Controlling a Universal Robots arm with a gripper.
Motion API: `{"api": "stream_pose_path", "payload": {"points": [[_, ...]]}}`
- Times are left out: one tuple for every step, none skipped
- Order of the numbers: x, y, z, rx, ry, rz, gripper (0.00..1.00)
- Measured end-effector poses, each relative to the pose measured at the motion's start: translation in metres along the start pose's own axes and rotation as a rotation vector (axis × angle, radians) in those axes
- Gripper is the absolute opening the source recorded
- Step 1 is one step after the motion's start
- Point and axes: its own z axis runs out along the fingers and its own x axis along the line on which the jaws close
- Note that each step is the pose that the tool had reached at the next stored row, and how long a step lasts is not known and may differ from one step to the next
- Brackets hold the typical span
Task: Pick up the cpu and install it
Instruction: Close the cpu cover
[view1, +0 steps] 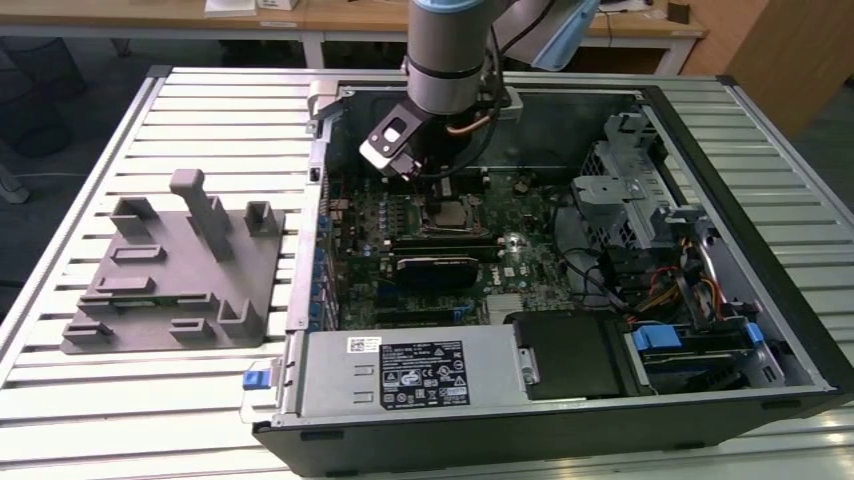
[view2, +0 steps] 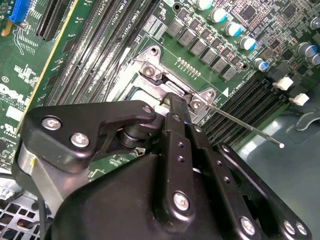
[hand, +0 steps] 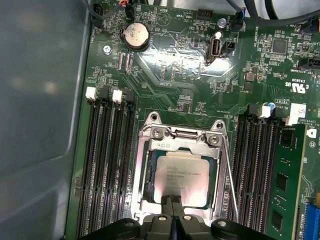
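The cpu (hand: 181, 181), a flat square chip with a pale silver top, lies flat inside the metal socket frame (hand: 150, 150) on the green motherboard. My gripper (hand: 172, 200) is shut, its two black fingers pressed together, with the tips at the chip's near edge. I cannot tell whether they touch it. In the second wrist view the gripper (view2: 170, 100) points down at the socket frame (view2: 150, 70) and hides the chip. In the exterior view the arm stands over the open computer case with the gripper (view1: 434, 185) just above the socket (view1: 451, 213).
A thin socket lever (hand: 231, 175) runs along one side of the frame. Memory slots (hand: 107, 165) flank the socket, one holding a memory stick (hand: 285, 185). A grey plastic fixture (view1: 174, 270) sits on the table at the exterior view's left. Drive cage (view1: 627, 200) and power supply (view1: 400, 370) crowd the case.
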Motion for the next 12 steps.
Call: {"api": "stream_pose_path", "payload": {"points": [[0.0000,0.0000,0.0003,0.0002,0.0000,0.000,0.11],[-0.0001,0.0002,0.0004,0.0004,-0.0002,0.000,0.11],[-0.0001,0.0007,0.0005,0.0007,-0.0002,0.000,0.11],[-0.0002,0.0014,0.0006,0.0010,0.0000,0.000,0.11],[-0.0002,0.0023,0.0008,0.0013,0.0003,0.000,0.11],[-0.0003,0.0032,0.0009,0.0017,0.0003,0.000,0.11],[-0.0004,0.0040,0.0011,0.0021,0.0002,0.000,0.11],[-0.0005,0.0047,0.0012,0.0025,0.0000,0.000,0.11],[-0.0006,0.0055,0.0014,0.0028,-0.0001,0.000,0.11],[-0.0007,0.0063,0.0015,0.0029,0.0000,0.000,0.11],[-0.0008,0.0070,0.0018,0.0030,0.0001,0.000,0.11],[-0.0009,0.0077,0.0020,0.0029,0.0003,0.000,0.11]]}}
